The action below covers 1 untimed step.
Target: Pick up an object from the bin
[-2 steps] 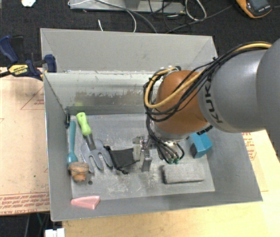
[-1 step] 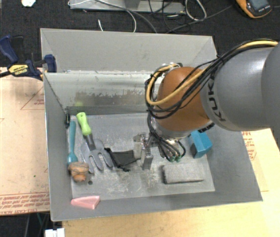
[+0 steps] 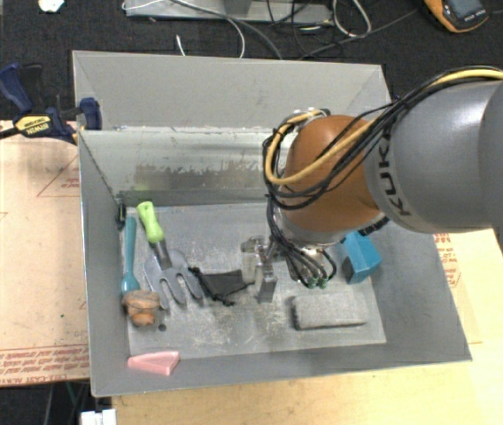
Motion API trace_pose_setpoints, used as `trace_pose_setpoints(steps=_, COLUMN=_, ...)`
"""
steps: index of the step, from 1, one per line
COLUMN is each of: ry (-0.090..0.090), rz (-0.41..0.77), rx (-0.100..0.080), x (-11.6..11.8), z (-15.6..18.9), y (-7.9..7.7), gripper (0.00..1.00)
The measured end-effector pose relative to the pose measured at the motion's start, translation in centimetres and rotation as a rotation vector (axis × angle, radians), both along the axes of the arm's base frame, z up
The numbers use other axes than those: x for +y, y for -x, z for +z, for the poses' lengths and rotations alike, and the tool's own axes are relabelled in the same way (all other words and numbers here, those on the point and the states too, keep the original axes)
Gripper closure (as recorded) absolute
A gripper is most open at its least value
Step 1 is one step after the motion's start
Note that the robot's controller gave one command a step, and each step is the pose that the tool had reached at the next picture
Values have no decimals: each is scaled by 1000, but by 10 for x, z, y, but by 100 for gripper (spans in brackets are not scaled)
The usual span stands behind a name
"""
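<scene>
Near the middle of the bin (image 3: 101,237), the jaws hung low just beside the right end of a flat black scrap (image 3: 220,283) lying on the floor; whether they were released or clenched I could not tell. A grip from there would likely catch only the scrap's edge, so it might slip free or get shoved left toward the green-handled fork (image 3: 151,222). Further right, a grey foam block (image 3: 327,312) and a blue block (image 3: 360,257) lay near enough for the wrist's orange cover (image 3: 322,175) to nudge them.
</scene>
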<state>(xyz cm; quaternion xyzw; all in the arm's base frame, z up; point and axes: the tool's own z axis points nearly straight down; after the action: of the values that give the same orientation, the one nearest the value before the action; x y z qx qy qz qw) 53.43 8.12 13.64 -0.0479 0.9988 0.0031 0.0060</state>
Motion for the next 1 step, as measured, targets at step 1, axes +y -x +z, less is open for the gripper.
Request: trace_pose_setpoints(steps=1, ry=-1, rz=-1, rx=-2, x=0, z=13, y=-1, gripper=100)
